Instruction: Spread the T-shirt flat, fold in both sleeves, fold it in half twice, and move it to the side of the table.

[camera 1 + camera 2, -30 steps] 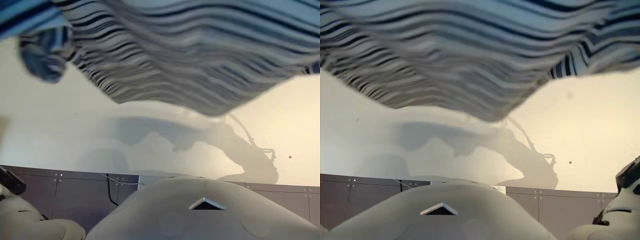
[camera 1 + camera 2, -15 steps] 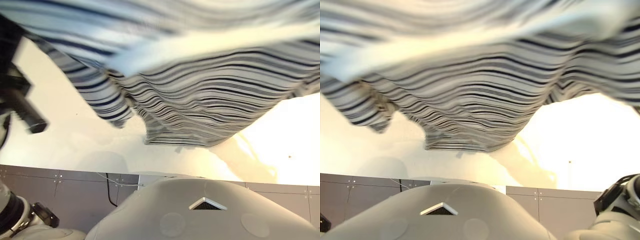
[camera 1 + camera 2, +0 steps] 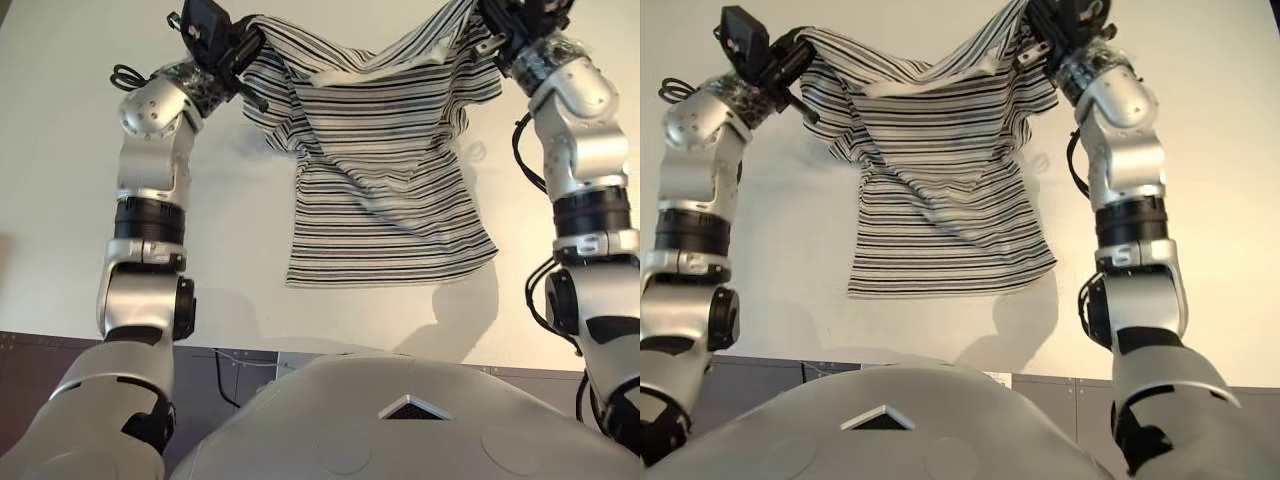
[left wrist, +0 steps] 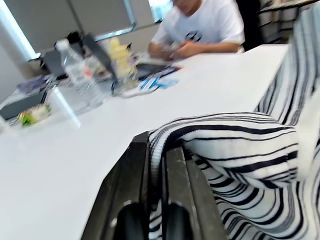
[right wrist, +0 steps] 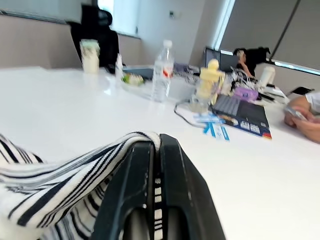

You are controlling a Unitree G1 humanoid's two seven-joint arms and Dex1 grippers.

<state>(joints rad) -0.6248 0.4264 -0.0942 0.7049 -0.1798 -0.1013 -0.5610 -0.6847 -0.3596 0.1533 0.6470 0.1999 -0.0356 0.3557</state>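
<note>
Hanging between both raised tools, the striped T-shirt point(image 3: 385, 180) drapes down from them over the white table point(image 3: 60, 200), with its hem farthest from the tools. The left tool point(image 4: 160, 145) pinches one shoulder's fabric and the right tool point(image 5: 156, 142) pinches the other. A water bottle point(image 5: 162, 70) stands well beyond them.

shirt point(image 3: 385, 170) swung away from close in front of the camera, out over the desk point(image 3: 60, 200). now spread between left tool point(image 3: 237, 45) and right tool point(image 3: 490, 28), both clamped on it. both arms have stretched forward.
</note>
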